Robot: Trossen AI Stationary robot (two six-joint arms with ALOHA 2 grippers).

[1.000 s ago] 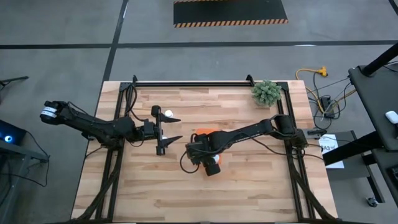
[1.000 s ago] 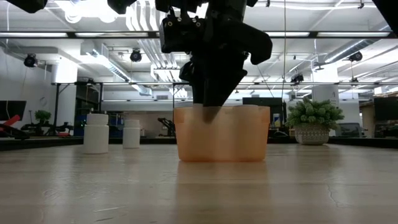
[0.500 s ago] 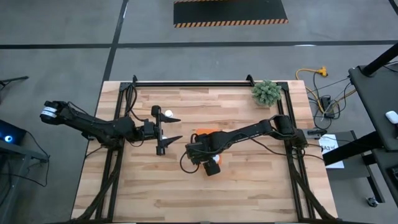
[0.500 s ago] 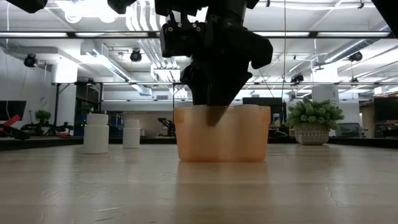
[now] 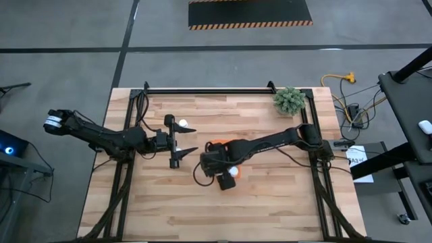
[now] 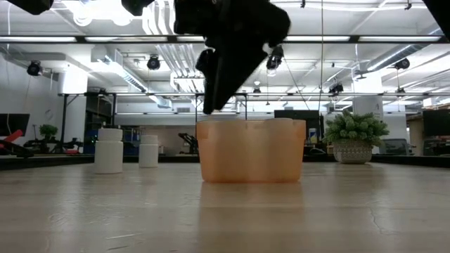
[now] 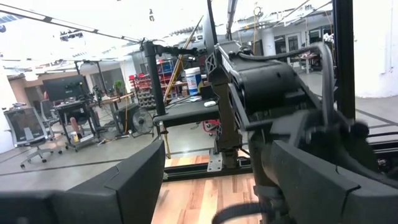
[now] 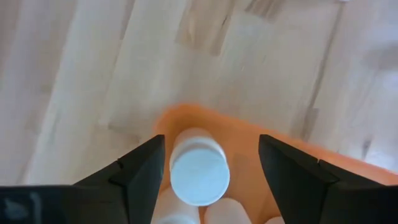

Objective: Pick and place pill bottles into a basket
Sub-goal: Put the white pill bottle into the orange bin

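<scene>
The orange basket (image 6: 251,151) stands mid-table, mostly covered by my right arm in the high view (image 5: 217,144). My right gripper (image 8: 211,142) hangs open above it (image 6: 214,105), pointing steeply down. One finger stands on each side of a white pill bottle (image 8: 199,174) without touching it. That bottle stands upright in a basket corner, beside other bottle caps (image 8: 230,213). Two more bottles (image 6: 109,150) (image 6: 148,150) stand on the table to the left, one of them (image 5: 182,123) by my left gripper (image 5: 192,140). My left gripper waits open at the left.
A green potted plant (image 5: 289,100) stands at the table's far right corner. Black frame rails (image 5: 209,90) run along the far edge and both sides. Bare wood (image 5: 223,209) lies between the basket and the near edge.
My right gripper has opened and let go of the bottle, which stays standing in the basket. It has then risen, and its fingers have come up out of the basket to above the rim.
</scene>
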